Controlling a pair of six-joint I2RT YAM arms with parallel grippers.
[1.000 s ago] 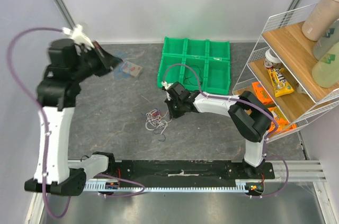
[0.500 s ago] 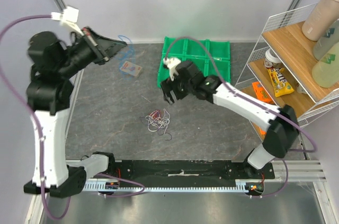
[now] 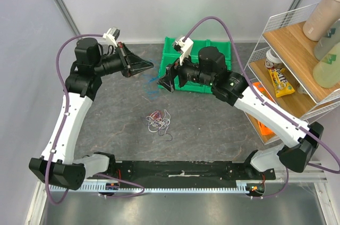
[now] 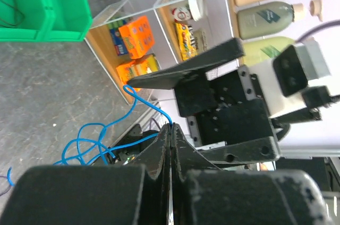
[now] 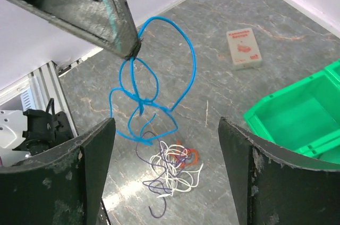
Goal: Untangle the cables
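Observation:
My left gripper (image 3: 152,66) is raised at the back of the table and shut on one end of a blue cable (image 3: 152,83). The blue cable (image 5: 154,81) hangs below its tip in knotted loops, clear of the table. The left wrist view shows the blue cable (image 4: 87,139) leaving the closed left gripper (image 4: 171,126). My right gripper (image 3: 166,81) faces it from the right, open and empty; in its own view the right gripper (image 5: 166,125) brackets the hanging loops without touching them. The other cables (image 3: 158,121), white, red-orange and dark, lie tangled on the table (image 5: 172,169).
A green divided bin (image 3: 183,53) stands at the back centre, close behind my right arm. A small card box (image 5: 244,48) lies on the table left of the bin. A wire shelf (image 3: 254,57) with bottles and snack packs fills the right side.
My right gripper opened, rose from beside the tangle and swung up to face the left one. My left arm brought the blue cable rightward, toward the centre.

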